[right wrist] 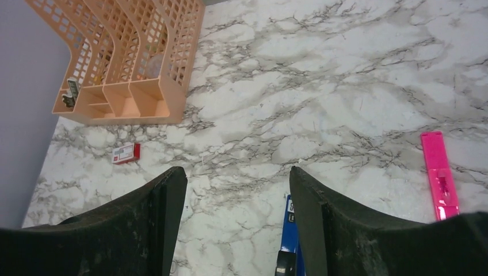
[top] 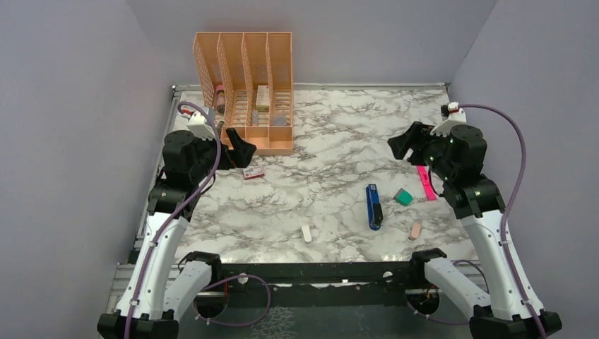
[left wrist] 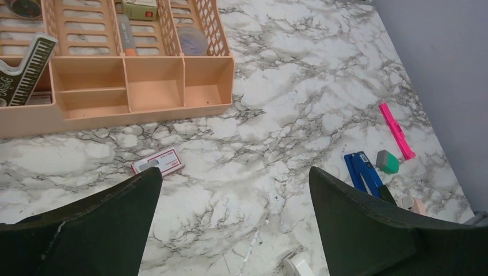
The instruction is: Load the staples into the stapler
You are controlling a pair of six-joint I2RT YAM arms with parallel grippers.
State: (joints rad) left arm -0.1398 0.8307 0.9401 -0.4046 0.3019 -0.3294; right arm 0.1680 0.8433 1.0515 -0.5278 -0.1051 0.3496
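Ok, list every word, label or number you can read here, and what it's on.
Nothing can be read.
Small reddish-pink box of staples: pale label, print too small.
Long bright-pink highlighter: dark marks, blurred.
Slim blue stapler: white sticker, blurred.
Black-and-white keyboard-patterned item in the peach plastic organiser: script lettering, illegible.

top: high behind | wrists: nearer, forward-down | all share: staples (top: 253, 172), probably stapler (top: 374, 206)

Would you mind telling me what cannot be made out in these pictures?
- Staple box: label print too small to read, every view.
- Stapler: right wrist view, mostly hidden by the right tool and cut by the bottom edge.
- Highlighter: top view, partly hidden by the right arm.
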